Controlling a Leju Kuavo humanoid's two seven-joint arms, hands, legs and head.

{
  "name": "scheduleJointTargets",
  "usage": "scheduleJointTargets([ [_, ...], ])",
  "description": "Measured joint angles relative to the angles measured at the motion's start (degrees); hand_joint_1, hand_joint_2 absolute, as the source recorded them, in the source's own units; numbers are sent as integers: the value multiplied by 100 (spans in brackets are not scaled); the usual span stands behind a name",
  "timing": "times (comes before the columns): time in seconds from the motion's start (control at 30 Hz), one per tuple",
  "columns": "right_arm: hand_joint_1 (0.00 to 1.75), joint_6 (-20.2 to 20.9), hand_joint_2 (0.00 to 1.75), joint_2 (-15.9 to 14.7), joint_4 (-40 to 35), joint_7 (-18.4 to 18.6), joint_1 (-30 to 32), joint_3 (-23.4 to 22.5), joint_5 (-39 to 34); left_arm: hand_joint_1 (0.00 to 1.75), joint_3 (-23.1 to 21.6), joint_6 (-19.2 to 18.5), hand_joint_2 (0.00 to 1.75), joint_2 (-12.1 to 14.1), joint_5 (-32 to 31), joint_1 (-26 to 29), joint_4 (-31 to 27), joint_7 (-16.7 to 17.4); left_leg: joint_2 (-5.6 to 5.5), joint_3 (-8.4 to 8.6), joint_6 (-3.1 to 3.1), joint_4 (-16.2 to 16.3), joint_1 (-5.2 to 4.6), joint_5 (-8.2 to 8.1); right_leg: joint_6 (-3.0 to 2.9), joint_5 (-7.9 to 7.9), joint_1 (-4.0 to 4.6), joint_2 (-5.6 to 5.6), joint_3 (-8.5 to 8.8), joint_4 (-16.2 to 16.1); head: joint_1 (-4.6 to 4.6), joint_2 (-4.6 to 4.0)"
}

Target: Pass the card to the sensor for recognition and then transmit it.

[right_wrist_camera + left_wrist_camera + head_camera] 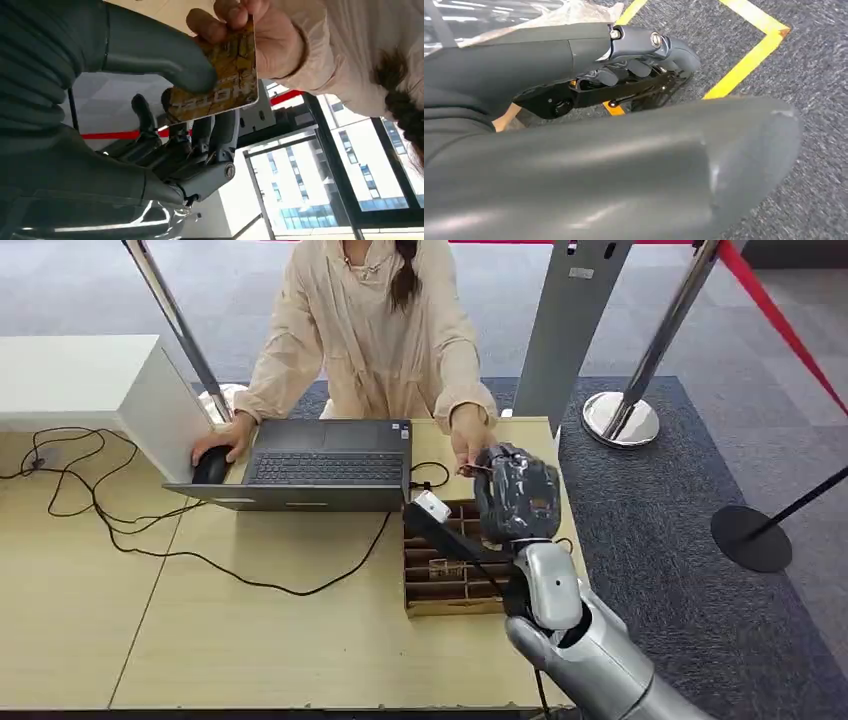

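Note:
A gold-brown card (220,80) is pinched between my right hand's (165,100) thumb and dark fingers. A person's hand (250,30) grips the card's other end at the same time. In the head view my right hand (515,495) is raised over the table's right side, just below the person's hand (468,440); the card is barely visible there. A small white sensor (432,506) sits at the cardboard box's far-left corner, beside my forearm. My left hand (634,55) hangs over grey carpet and holds nothing.
A divided cardboard box (440,575) lies under my right arm. An open laptop (325,465) stands mid-table, and the person's other hand rests on a mouse (212,465). Black cables (100,510) trail left. A white cabinet (80,380) and stanchion bases (620,418) stand around.

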Motion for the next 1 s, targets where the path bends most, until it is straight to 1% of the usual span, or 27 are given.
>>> scheduleJointTargets([
  [0.27,143,-13,175,11,48,-4,-8,0,-2,0,-44,0,0,35,0,0,0,-4,0,0,0,0,0,1,2,1,0,0,0,0,0,0],
  [0.47,147,-26,175,13,79,-4,-9,0,-13,0,-52,-2,0,57,0,0,0,-7,0,0,0,0,0,0,2,1,0,0,0,0,0,0],
  [0.73,143,-173,175,31,81,-7,-6,-4,-52,0,-52,-11,0,81,0,-1,0,-7,0,1,0,0,0,1,2,1,0,0,-1,0,0,0],
  [0.83,141,-282,175,-4,-83,-4,30,-20,-44,0,-50,-9,0,87,0,0,0,-7,0,3,0,1,-1,1,2,1,-1,0,-1,-1,0,0],
  [1.0,140,-572,175,-148,-659,57,267,-133,90,0,-48,15,0,109,0,6,0,26,1,3,0,1,-1,0,2,1,-1,0,-2,-2,2,0],
])
